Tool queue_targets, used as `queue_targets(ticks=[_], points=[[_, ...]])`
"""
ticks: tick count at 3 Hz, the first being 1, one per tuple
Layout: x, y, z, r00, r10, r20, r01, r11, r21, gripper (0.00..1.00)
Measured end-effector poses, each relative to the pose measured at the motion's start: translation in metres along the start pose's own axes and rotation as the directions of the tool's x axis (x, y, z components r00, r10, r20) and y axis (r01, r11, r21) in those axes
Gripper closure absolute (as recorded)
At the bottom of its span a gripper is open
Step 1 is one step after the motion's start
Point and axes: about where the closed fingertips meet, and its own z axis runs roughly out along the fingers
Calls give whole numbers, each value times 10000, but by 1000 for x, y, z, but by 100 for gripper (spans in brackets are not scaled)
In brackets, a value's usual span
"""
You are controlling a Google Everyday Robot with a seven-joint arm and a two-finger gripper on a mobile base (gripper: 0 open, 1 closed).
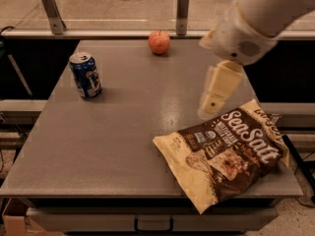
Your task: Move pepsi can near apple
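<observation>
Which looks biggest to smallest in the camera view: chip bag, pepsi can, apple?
chip bag, clearly largest
pepsi can
apple, farther back, so those two are unsure
The claw hovers by the bag.

Dark-blue cylindrical pepsi can (85,75) w/ silver top, upright, left side of grey table (123,136). Round red-orange apple (159,42) at far edge, well apart. Gripper (207,111) hovers right of centre.

Jaws by bag (224,156); pepsi can (85,75) left, apple (159,42) behind.

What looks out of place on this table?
Only the Sea Salt chip bag: its near corner seems to overhang the front edge of the table. The pepsi can stands upright. The hand hovers near the bag.
</observation>
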Motion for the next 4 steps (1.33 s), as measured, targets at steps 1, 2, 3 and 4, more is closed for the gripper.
queue_targets(ticks=[1, 2, 3, 4], points=[[-78, -21, 37, 9882, -645, 1389, 658, 9978, -47, 0], [-78, -21, 37, 9882, -645, 1389, 658, 9978, -47, 0], [-85, -27, 45, 9854, -798, 1505, 817, 9966, -63, 0], [-103, -36, 69, 9743, -973, 2034, 1035, 9944, -203, 0]])
